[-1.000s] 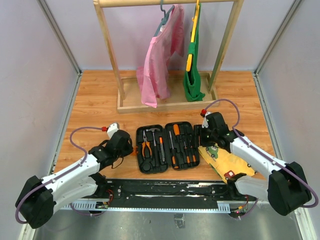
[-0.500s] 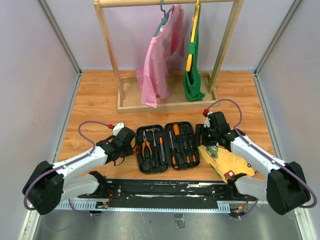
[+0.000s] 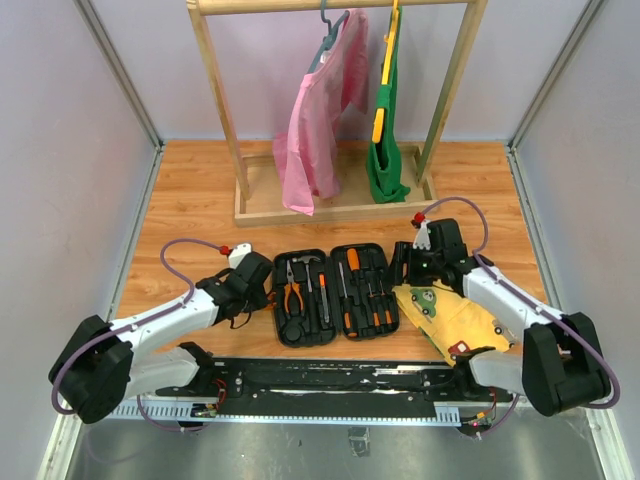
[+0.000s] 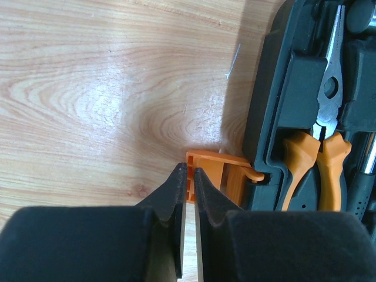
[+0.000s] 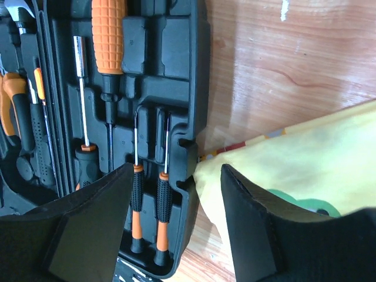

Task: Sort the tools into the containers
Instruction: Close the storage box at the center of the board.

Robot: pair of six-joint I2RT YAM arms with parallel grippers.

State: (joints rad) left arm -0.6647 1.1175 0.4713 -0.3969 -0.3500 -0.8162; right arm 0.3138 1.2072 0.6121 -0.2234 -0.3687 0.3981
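While the black tool case [image 3: 331, 300] lies open and flat on the wooden table [image 3: 190, 210], near the front edge between the two arms, both halves face up with tools seated in the moulded slots. Left half: orange-handled pliers [image 4: 321, 128] with nose pointing away, and a hammer [image 3: 309, 262] with its head at the far end. Right half: a fat orange-handled screwdriver [image 5: 108, 35] at the far end, and two slim screwdrivers [image 5: 137, 194] side by side near the right rim.

The orange latch [image 4: 217, 170] sticks out from the case's left rim, over the table. The left claw [image 4: 188, 171] is low at that latch, its fingers almost together with only a thin slit. The latch's outer edge sits at the tips and looks pinched, though contact is hard to confirm from this angle.

The right claw [image 5: 176, 170] hangs over the case's right rim, spread wide with nothing between the fingers. One finger is over the case, the other over the yellow picture cloth [image 5: 305, 153]. That cloth lies on the table against or just beside the case's right rim.

On the far side of the table stands a wooden clothes rack [image 3: 222, 100] with a pink garment [image 3: 315, 140] and a green garment [image 3: 385, 160].
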